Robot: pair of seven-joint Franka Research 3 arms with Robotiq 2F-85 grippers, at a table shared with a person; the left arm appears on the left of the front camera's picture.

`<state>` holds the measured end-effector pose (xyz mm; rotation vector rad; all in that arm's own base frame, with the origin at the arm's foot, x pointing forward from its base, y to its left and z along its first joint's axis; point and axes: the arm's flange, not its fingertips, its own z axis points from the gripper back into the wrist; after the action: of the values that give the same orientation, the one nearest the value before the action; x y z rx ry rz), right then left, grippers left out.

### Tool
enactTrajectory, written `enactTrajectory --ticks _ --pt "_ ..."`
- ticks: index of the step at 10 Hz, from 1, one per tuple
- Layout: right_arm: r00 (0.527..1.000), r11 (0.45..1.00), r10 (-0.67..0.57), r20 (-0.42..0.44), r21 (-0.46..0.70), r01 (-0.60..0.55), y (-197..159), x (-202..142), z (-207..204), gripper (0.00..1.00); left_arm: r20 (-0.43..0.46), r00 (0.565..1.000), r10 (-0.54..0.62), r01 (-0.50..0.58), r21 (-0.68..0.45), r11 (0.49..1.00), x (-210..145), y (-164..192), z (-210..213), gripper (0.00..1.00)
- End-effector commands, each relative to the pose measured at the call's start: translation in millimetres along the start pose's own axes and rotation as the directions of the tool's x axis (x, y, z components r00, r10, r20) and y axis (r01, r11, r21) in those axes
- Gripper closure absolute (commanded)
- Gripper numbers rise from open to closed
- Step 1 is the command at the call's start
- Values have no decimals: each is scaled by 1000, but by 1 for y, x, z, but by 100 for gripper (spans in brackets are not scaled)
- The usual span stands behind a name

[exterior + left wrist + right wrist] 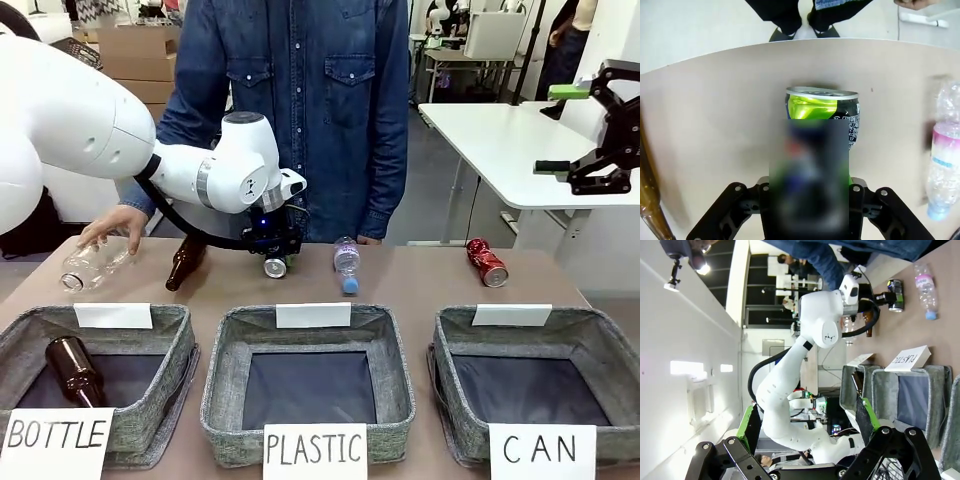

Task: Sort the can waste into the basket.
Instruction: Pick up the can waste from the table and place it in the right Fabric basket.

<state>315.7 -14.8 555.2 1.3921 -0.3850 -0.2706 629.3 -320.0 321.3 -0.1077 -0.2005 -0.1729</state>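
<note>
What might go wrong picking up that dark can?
The dark can lies on its side at the left hand, so it may roll away. The brown bottle and small plastic bottle lie close on each side and may get bumped. The CAN basket sits far right; a slip could drop it into the PLASTIC basket.

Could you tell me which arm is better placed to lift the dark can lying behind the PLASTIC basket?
Left: the left gripper is down at the dark can. The right gripper hangs open, high off to the side, far from it.
</note>
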Motion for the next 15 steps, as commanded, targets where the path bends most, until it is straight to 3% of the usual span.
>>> enactTrajectory --ticks 1,2,4,5,6,7,8,9,10,12,13,14,15 --pt "1000 999 27 3 29 -27 1 3 -3 0 19 1000 18 -19 40 999 -4 4 2 100" --pt "1000 999 27 3 29 -27 1 3 -3 0 -1 1000 -23 23 33 999 -8 4 10 100" --pt "1000 999 27 3 29 -27 1 3 -3 0 -133 960 -248 241 -70 968 -37 3 59 100" --pt "1000 999 27 3 29 -27 1 3 -3 0 -126 921 -369 359 -99 928 -66 0 100 100" --pt "1000 999 27 3 29 -27 1 3 -3 0 -57 912 -405 391 -175 904 -91 0 136 100" --pt "1000 999 27 3 29 -27 1 3 -3 0 -71 873 -482 442 -300 845 -117 -2 160 100" --pt "1000 999 27 3 29 -27 1 3 -3 0 -159 761 -629 518 -435 737 -148 -9 170 100" --pt "1000 999 27 3 29 -27 1 3 -3 0 -307 464 -831 604 -576 550 -190 -11 181 100" --pt "1000 999 27 3 29 -27 1 3 -3 0 -290 236 -927 629 -682 373 -214 1 202 100" --pt "1000 999 27 3 29 -27 1 3 -3 0 -173 75 -982 655 -734 180 -265 22 243 100" --pt "1000 999 27 3 29 -27 1 3 -3 0 -112 34 -993 682 -724 105 -295 38 261 100" --pt "1000 999 27 3 29 -27 1 3 -3 0 -39 25 -999 731 -681 45 -327 62 280 100" --pt "1000 999 27 3 29 -27 1 3 -3 0 69 136 -988 788 -612 65 -345 92 298 100"
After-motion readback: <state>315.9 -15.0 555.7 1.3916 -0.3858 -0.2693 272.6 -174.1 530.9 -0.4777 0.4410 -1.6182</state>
